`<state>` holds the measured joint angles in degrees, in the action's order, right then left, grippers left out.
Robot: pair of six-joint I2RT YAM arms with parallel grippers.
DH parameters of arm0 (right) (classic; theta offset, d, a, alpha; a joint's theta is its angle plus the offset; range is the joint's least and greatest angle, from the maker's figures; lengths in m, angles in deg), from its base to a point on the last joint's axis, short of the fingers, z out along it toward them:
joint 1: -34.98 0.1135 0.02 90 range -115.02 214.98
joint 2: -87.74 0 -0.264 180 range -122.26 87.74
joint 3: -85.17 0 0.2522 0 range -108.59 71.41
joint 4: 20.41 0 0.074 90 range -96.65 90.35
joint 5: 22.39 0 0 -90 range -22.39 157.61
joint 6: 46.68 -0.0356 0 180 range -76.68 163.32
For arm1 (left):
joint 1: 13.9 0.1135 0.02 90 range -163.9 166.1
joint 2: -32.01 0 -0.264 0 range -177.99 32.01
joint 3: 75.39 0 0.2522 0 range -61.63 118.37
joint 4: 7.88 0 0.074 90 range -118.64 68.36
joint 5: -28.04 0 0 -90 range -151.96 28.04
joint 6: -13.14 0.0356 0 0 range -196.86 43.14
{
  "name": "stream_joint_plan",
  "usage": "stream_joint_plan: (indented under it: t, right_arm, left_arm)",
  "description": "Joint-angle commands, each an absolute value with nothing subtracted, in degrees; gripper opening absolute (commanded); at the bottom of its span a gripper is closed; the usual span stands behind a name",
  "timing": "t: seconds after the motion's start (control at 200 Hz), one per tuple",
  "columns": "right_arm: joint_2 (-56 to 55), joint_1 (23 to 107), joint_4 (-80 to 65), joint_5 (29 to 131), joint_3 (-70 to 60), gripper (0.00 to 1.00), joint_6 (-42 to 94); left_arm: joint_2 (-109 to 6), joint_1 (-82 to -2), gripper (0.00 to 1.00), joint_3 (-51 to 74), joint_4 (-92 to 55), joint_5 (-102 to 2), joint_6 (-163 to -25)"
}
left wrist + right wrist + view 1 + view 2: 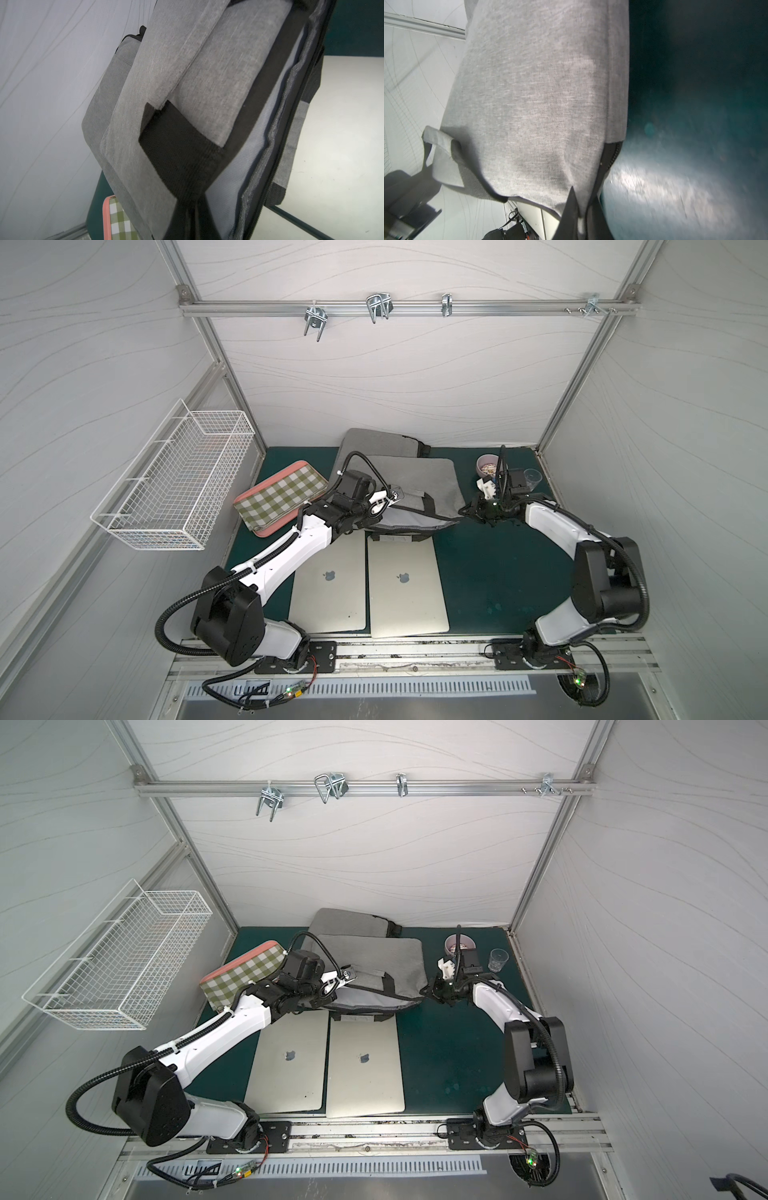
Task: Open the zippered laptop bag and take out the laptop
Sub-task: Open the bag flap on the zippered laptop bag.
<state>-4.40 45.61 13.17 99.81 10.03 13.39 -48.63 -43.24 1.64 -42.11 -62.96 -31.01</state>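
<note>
Left pincer (374,514) is clamped on the black handle strap (178,158) of the nearer grey laptop bag (415,481), mid worktop (498,572); right pincer (467,511) is closed, pinching its right near corner. I count two bags, the second bag (376,441) behind it, and two silver laptops just nearer: left laptop (330,585), right laptop (405,589).

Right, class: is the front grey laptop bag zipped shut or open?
Open: in the left wrist view the front laptop bag's zipper edges stand apart, showing pale lining between them.

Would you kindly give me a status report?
Left gripper shut on handle strap. Right gripper shut on bag corner. Bag mouth open. Two laptops lie before it.
</note>
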Motion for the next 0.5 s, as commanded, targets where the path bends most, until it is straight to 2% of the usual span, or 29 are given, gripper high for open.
stream_joint_plan:
  t: [0.0,0.125,0.185,0.38,0.495]
  right_arm:
    - [-7.30,45.50,6.29,99.86,5.15,0.00,15.30]
    - [-10.88,45.45,5.24,99.19,2.71,0.00,15.16]
    - [-11.85,45.49,5.14,98.56,2.21,0.14,15.19]
    - [-8.85,45.35,6.42,95.01,3.69,0.46,14.79]
    - [-2.34,44.58,5.25,92.23,7.77,0.58,9.82]
  left_arm:
    - [-47.74,-43.66,0.00,5.58,-43.18,-64.61,-43.22]
    - [-49.57,-43.67,0.00,9.34,-45.03,-66.44,-52.30]
    - [-50.76,-43.63,0.00,11.31,-46.13,-66.65,-56.88]
    - [-54.60,-43.66,0.00,17.27,-51.44,-67.43,-67.79]
    - [-55.59,-43.67,0.00,18.67,-52.38,-67.31,-71.60]
